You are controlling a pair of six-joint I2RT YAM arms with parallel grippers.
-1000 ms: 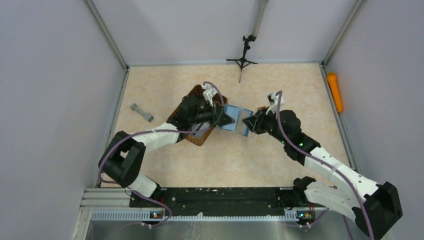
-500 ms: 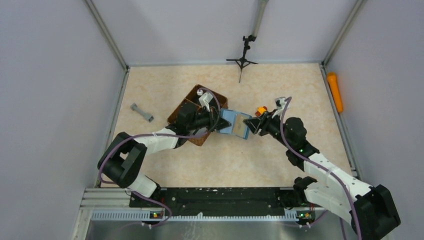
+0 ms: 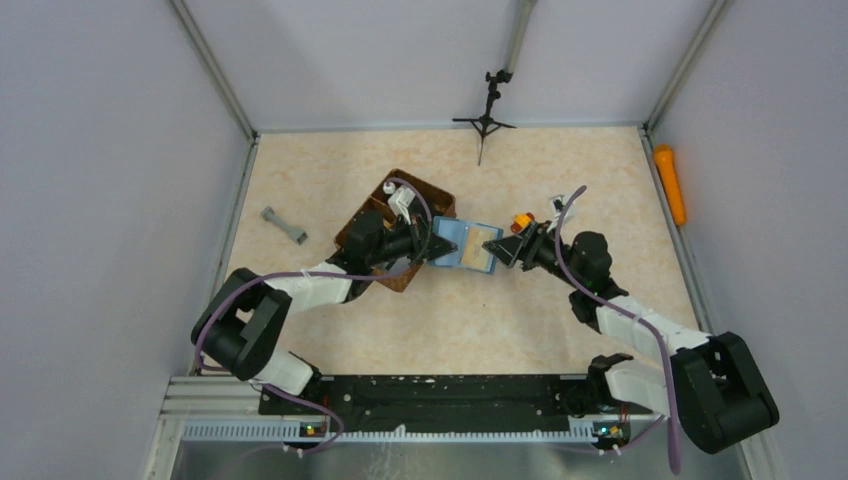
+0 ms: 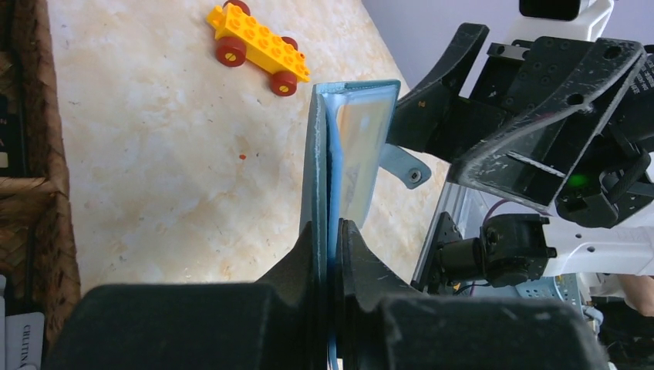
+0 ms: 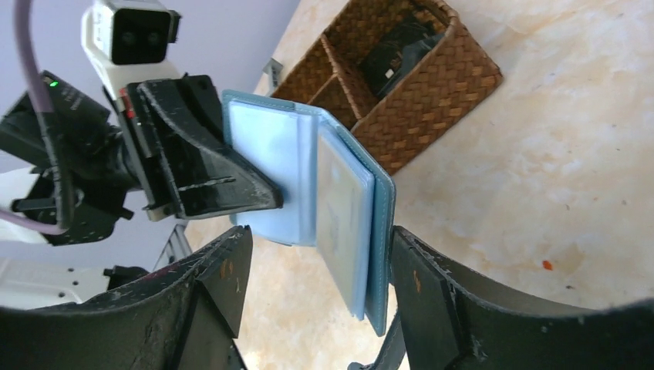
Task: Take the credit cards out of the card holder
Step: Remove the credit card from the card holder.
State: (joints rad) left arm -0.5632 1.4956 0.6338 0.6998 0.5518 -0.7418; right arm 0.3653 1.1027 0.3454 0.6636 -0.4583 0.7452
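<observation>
Beige marbled tabletop, lavender walls on three sides. Left gripper is clamped tight on one edge of the card holder, fingers pinching the teal cover and its lighter blue lining together. The holder stands out past the fingertips, lifted off the table and opened like a book. Right gripper faces it from the opposite side with jaws spread wide and nothing gripped. In the right wrist view the free flap sits between its fingers: one finger just beside the teal outer cover, contact not clear, the other well apart from the inner face. A pale card shows in that flap's clear pocket. Brown woven basket with dividers sits on the table behind and under the left gripper, dark items inside. Yellow brick toy car lies on the table beyond the left fingertips, near the right gripper's wrist. Small grey part lies well off on the left arm's outer side.
</observation>
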